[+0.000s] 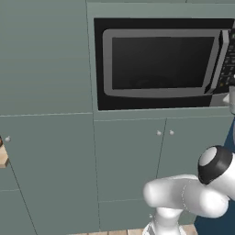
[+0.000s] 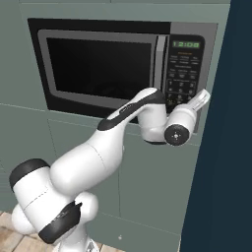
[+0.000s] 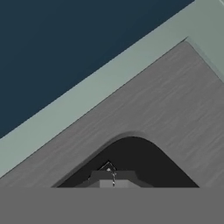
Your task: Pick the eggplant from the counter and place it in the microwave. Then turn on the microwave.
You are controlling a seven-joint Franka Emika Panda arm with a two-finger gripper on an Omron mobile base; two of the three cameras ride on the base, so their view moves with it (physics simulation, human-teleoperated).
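The microwave (image 2: 123,66) sat built into a wall of grey-green cabinet fronts (image 1: 46,151), filling the upper middle and right of the left base view and the upper half of the right base view. Its grey-framed dark window door (image 2: 101,64) was shut, and the window showed only darkness, so whether the eggplant lay inside could not be told. To the right of the door in the right base view stood the bar handle (image 2: 159,64), then the black keypad (image 2: 183,74) with its green digit display (image 2: 187,45) at the top. The white arm (image 2: 98,152) rose from the lower left of that view and bent up toward the keypad panel, its wrist turned so that the hand pointed at the lower right part of the panel. The claw (image 2: 204,97) was closed, its pale tip right at the lower right corner of the keypad, and held nothing. In the hand view, the closed fingertips (image 3: 113,177) sat at the bottom middle against a dark rounded patch set in a grey grained surface, with a pale green band and a dark blue area running diagonally across the upper left. A dark blue wall (image 2: 221,147) filled the right edge of the right base view. Small round knobs (image 1: 165,132) dotted the cabinet doors beneath the microwave in the left base view.
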